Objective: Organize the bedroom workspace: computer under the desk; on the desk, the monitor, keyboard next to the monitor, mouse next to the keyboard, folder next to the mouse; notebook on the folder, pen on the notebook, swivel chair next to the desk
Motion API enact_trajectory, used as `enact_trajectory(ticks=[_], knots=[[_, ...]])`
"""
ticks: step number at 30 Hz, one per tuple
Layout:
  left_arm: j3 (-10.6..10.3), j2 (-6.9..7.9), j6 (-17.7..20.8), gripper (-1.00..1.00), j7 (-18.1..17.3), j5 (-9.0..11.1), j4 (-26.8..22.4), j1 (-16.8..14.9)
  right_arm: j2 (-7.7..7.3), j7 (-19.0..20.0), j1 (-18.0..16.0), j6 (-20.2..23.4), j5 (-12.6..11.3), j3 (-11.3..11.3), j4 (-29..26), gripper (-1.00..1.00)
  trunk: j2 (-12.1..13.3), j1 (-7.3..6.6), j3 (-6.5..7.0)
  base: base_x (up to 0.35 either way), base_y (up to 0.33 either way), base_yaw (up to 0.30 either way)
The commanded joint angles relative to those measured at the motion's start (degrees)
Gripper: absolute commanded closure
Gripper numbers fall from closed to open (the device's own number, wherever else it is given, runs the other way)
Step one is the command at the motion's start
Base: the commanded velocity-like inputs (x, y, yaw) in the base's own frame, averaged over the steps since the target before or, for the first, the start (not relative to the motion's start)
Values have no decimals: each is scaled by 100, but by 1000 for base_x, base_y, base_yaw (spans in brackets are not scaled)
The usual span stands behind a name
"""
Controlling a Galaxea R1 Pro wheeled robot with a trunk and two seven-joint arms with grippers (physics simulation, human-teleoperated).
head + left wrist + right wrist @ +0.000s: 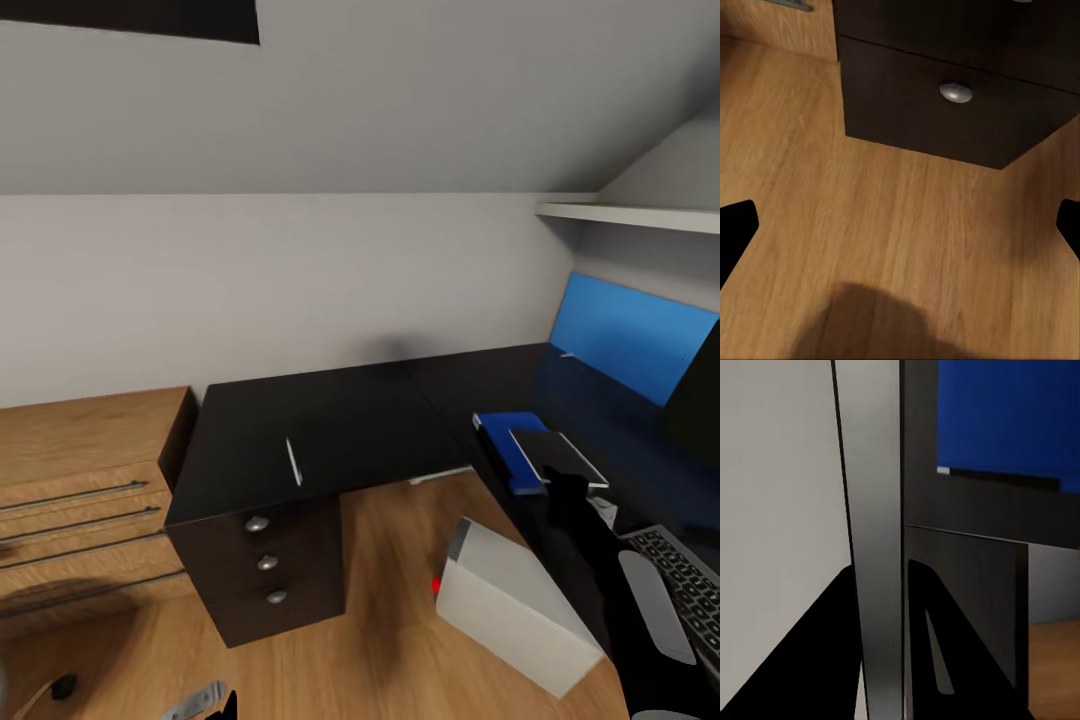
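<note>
Head view: L-shaped desk (330, 420), black surface, occupies centre and right. Pen (293, 461), thin and white, lies alone on the left wing of the surface, near its front edge, above the three-drawer unit (265, 565). On the right wing, a blue folder (508, 440) lies flat with a dark notebook (558, 457) overlapping its near right part. Keyboard (680, 575) on the same wing, nearer, at the right edge of view. Monitor (697, 395): black edge visible at far right, in front of the blue back panel (625, 340). Computer (515, 600), light grey tower with red dot, sits tilted on the wood floor (390, 570) in the inside corner of the desk, just beside the right wing's front edge.

Low light-wood cabinet (85, 480) stands left of the desk, touching it.

Right arm (600, 570), black, reaches up over the right wing toward the notebook. Right wrist view: the right gripper (881, 660) has its dark fingers (937, 652) on either side of a thin grey panel edge, pinching it; which object this is I cannot tell.

Left wrist view: left gripper (900, 225) fingers (735, 232) spread wide, nothing between them, over floor, facing the lowest drawer's knob (956, 92).
</note>
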Motion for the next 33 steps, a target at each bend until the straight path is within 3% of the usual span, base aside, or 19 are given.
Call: enact_trajectory(ticks=[1,12,33], knots=[[-15,3,-22,-100,31,61,-5,0,1,-31,-2,21,-61,-9,-8,100,-3,3,-5,302,0,0],[-21,-11,-23,-100,39,59,97,2,-20,-32,-5,35,-56,-9,2,100,-3,3,-5,294,-41,0],[-22,-8,-23,-100,39,66,119,2,-17,-109,-1,16,-52,5,281,100,-3,3,-5,92,-32,0]])
